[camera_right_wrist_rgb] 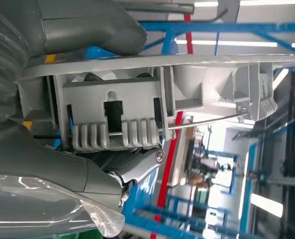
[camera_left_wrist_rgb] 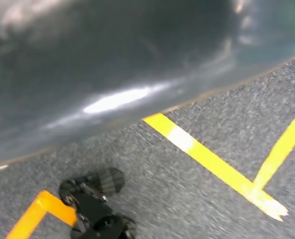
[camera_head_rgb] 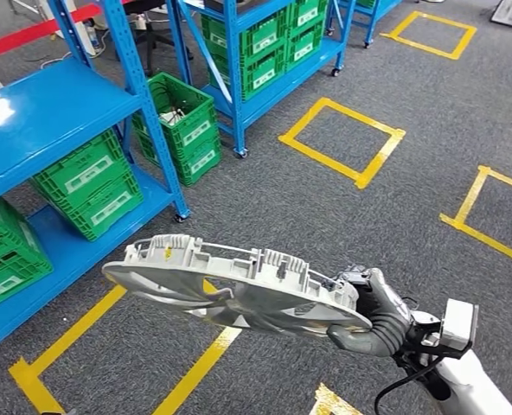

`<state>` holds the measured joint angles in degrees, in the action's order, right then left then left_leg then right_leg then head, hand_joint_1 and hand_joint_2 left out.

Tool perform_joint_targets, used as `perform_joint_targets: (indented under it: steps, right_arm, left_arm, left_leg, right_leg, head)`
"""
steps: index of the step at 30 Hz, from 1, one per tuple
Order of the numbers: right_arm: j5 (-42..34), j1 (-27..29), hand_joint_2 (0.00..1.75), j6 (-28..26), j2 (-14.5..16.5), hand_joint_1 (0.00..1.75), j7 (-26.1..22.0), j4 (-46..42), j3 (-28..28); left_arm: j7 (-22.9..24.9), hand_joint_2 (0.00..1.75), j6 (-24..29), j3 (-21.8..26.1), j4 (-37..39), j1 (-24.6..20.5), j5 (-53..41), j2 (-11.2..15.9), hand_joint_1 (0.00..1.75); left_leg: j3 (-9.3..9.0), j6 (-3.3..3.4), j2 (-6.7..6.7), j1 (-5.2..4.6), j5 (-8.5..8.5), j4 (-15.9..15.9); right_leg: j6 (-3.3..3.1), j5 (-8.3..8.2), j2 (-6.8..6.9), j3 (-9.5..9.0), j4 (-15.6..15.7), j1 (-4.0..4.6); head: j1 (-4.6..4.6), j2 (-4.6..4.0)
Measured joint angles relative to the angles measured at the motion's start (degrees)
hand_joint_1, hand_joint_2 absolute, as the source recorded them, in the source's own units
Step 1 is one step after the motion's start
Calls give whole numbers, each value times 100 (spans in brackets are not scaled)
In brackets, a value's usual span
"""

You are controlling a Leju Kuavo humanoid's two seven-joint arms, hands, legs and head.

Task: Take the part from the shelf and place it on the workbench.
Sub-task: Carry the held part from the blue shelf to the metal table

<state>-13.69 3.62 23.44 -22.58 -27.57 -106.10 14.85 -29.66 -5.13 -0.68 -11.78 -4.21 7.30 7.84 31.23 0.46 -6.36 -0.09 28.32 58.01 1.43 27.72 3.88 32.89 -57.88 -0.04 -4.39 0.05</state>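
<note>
The right robot hand gripped the rim of a round, ribbed grey plastic part above speckled grey carpet.

The right hand holds the part by its right edge, level above the floor and its taped lines. Behind and to the left stands a shelf rack with crates on its lowest shelf; another crate sits on the floor just right of it, a second rack farther back.
</note>
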Motion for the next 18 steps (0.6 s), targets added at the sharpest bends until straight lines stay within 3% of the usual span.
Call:
perform_joint_targets:
  steps: [1,3,5,6,7,8,9,10,12,14,16,17,18]
  right_arm:
    - [7,33,175,-14,-3,175,-10,-2,-19]
    - [16,57,175,-26,-6,175,-20,-6,-48]
    - [20,59,175,-32,-7,175,-33,-7,-66]
    - [27,66,175,-32,-7,175,-40,-7,-71]
    - [39,82,175,-31,-7,175,-48,-6,-79]
    - [53,104,175,-31,-7,175,-56,-7,-91]
    - [67,125,175,-30,-7,175,-65,-8,-105]
    - [75,142,175,-30,-7,175,-73,-17,-123]
    - [85,154,175,-30,-7,175,-82,-52,-160]
    - [103,164,175,-30,-6,175,-84,-93,-196]
    - [123,205,175,-31,-6,175,-78,-128,-234]
    - [129,228,175,-33,-7,175,-73,-145,-257]
    - [130,237,175,-33,-8,175,-70,-157,-280]
  left_arm:
    - [14,0,2,0,-1,-2,-16,9,0]
    - [24,0,3,-1,-2,-4,-39,18,0]
    - [52,0,-1,-2,-2,16,-60,22,0]
    - [73,0,-6,-2,-2,34,-64,22,0]
    - [91,0,-11,-2,-2,49,-62,18,0]
    - [104,0,-16,-2,-2,59,-61,11,0]
    - [114,0,-21,-2,-2,63,-60,1,0]
    - [117,0,-25,-2,-2,62,-66,-10,0]
    - [122,0,-36,-3,-2,60,-92,-32,0]
    - [129,0,-40,-4,-2,58,-123,-52,0]
    - [133,0,-37,-4,-5,51,-136,-71,0]
    - [133,0,-40,-4,-9,42,-137,-78,0]
    - [134,0,-47,-4,-12,29,-138,-82,0]
  left_leg:
    - [-6,-29,-24,5,21,7]
    - [57,-81,158,29,200,205]
    - [315,-110,460,46,567,834]
    - [487,-111,536,48,739,1228]
    - [621,-107,567,47,831,1528]
    - [679,-96,580,46,811,1647]
    - [637,-77,594,46,678,1541]
    - [501,-51,634,46,460,1230]
    - [171,11,898,57,95,469]
    - [23,35,1115,59,11,91]
    - [17,50,1050,52,8,27]
    - [12,73,982,57,-13,-3]
    - [7,104,905,67,-36,-35]
  right_leg:
    - [-33,-14,-66,12,3,-8]
    - [-102,-48,-194,23,22,-32]
    - [-154,-71,-325,33,30,-42]
    - [-170,-77,-400,41,29,-37]
    - [-180,-82,-481,46,27,-29]
    - [-186,-87,-563,48,24,-20]
    - [-186,-91,-643,47,20,-13]
    - [-183,-94,-722,44,15,-8]
    - [-161,-105,-866,61,-7,-6]
    - [-101,-138,-1000,131,-31,-32]
    - [-17,-178,-1117,204,-30,-68]
    - [15,-164,-1065,243,-49,-68]
    - [48,-91,-930,310,-151,-62]
  head:
    - [1,-1]
    - [12,0]
    - [29,-1]
    - [33,-1]
    - [34,-1]
    - [34,-1]
    - [33,-1]
    - [33,-1]
    - [30,-1]
    - [29,-1]
    - [33,-1]
    - [27,-1]
    - [11,-1]
